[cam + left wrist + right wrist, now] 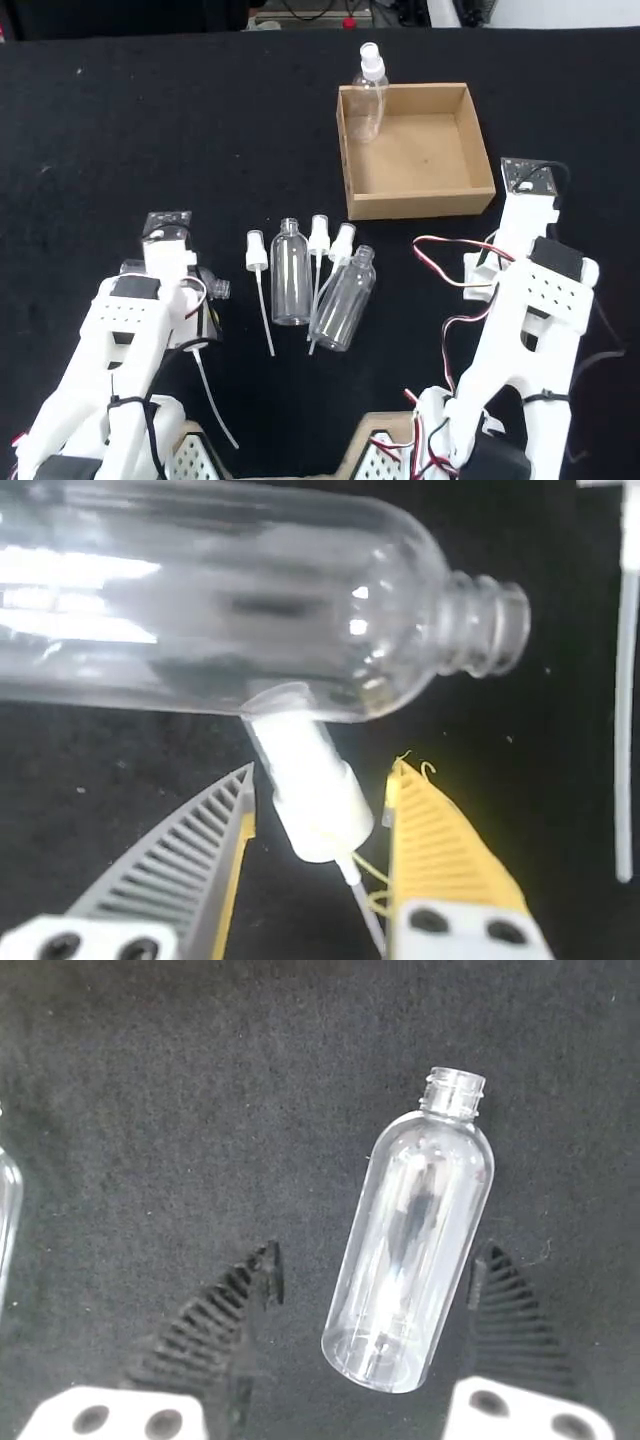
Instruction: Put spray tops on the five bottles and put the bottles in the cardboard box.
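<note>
A sprayer-capped clear plastic bottle (pixel 368 95) stands in the brown cardboard box's (pixel 420 203) far-left corner. Two uncapped bottles (pixel 291 272) and three white spray tops (pixel 257 250) lie mid-way on the black table (pixel 150 120). The left gripper's (pixel 322 775) fingers sit apart around another spray top (pixel 310 800) touching a lying bottle (pixel 200 600). The right gripper's (pixel 380 1260) fingers gape wide above a further bottle (pixel 415 1230), which its arm hides from above.

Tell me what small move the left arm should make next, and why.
Probably shut the left gripper on the spray top. It lies between the open jaws, not yet gripped, and the clear bottle next to it has a bare threaded neck awaiting a top.
</note>
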Robot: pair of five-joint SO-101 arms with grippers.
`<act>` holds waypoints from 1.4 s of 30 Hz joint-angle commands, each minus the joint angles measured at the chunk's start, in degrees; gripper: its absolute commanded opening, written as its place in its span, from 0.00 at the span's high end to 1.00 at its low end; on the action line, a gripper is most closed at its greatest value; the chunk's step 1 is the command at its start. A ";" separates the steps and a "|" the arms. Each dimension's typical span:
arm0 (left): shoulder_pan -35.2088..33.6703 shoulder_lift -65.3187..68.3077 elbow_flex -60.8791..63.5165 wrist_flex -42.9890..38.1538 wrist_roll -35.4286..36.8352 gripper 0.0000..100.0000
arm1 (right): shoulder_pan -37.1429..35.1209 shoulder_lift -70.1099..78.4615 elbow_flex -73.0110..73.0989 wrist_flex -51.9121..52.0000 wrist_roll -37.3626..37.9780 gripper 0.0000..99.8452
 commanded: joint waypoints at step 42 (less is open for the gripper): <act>-8.92 -1.41 -47.43 22.95 -6.59 0.92 | 3.52 -2.77 -0.75 -1.32 -5.36 0.71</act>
